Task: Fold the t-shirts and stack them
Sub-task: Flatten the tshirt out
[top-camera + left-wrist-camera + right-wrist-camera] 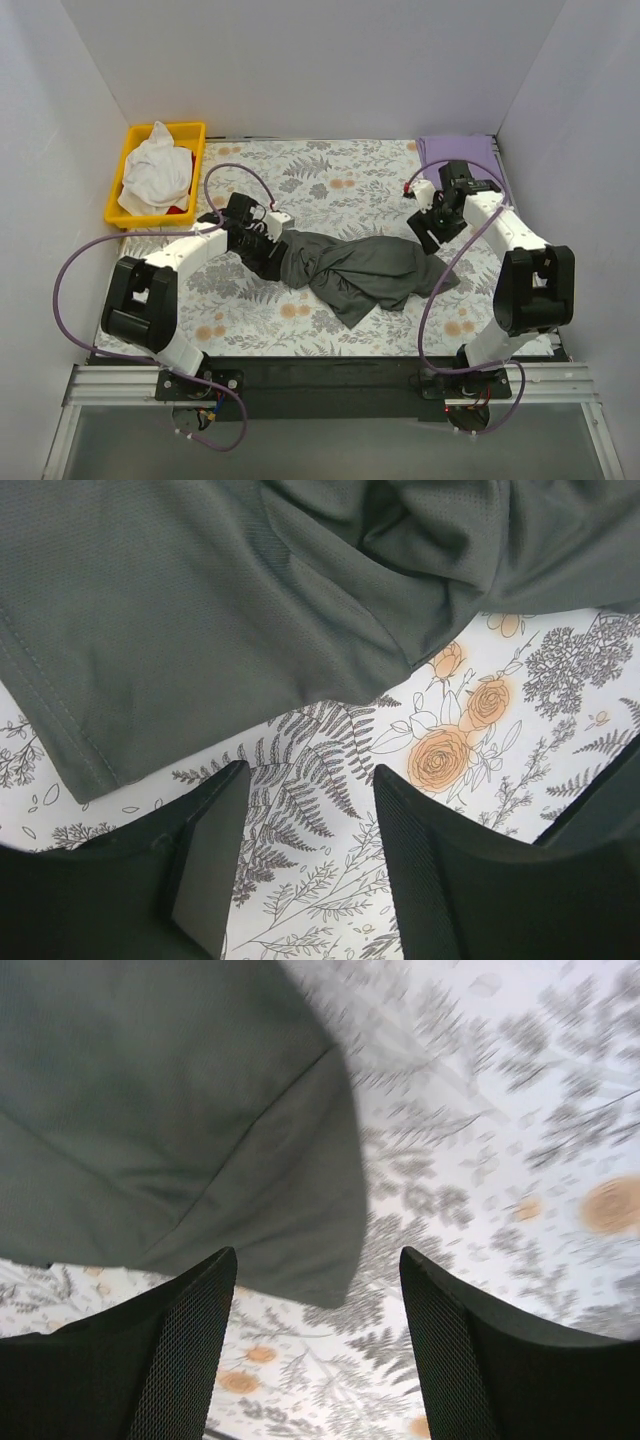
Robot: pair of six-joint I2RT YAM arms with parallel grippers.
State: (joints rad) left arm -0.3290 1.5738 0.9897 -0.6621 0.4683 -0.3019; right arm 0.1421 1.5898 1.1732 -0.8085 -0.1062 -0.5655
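Evidently neither arm had cloth in hand. The grey t-shirt [355,270] lay bunched and twisted across the middle of the tablecloth [330,180], not yet folded, one end toward each arm. The left gripper [310,780] sat low at the shirt's left end, jaws partly apart with only printed tablecloth between them. The stitched hem lay just ahead of the fingertips, and the gripper had probably just let go of the cloth. The right gripper [318,1255] hung near the shirt's right end, jaws wide and empty. Its wrist view was blurred, but a corner of grey cloth showed just ahead of the fingers. One arm at each end suggested a pull to spread the shirt flat before folding. The lavender t-shirt [455,150] lay flat at the far right corner, apparently the stacking spot. A yellow bin [165,127] at far left held white cloth [155,175].
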